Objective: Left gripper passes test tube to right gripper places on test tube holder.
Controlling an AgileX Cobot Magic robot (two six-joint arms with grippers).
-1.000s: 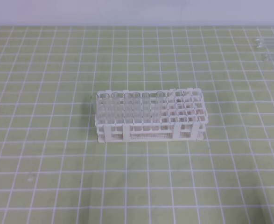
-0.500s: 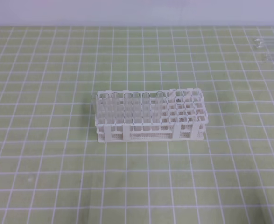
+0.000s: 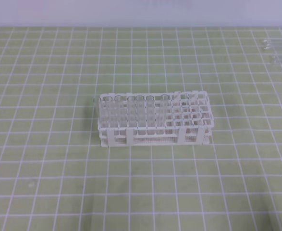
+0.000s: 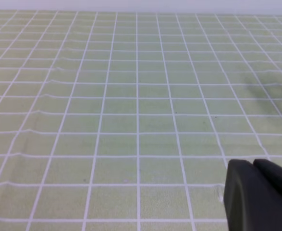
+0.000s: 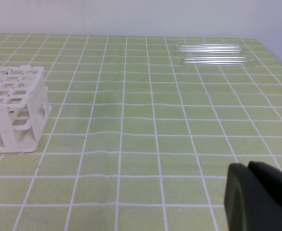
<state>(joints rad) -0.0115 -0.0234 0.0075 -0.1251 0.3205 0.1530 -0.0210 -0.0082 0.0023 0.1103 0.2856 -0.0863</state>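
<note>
Both end effectors closed, empty; two test tubes (image 5: pixel 213 54) lie flat.

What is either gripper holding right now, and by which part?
Nothing. The left gripper and right gripper are both shut with nothing between their fingers. Two loose test tubes lie untouched on the mat.

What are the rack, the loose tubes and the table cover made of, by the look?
Test tube holder: looks like matte white moulded plastic, an opaque lattice. Loose tubes: clear and glossy with highlights, glass or clear plastic, cannot tell which. Table cover: matte green sheet with a white grid, slightly rippled, so probably thin, flexible vinyl or cloth.
</note>
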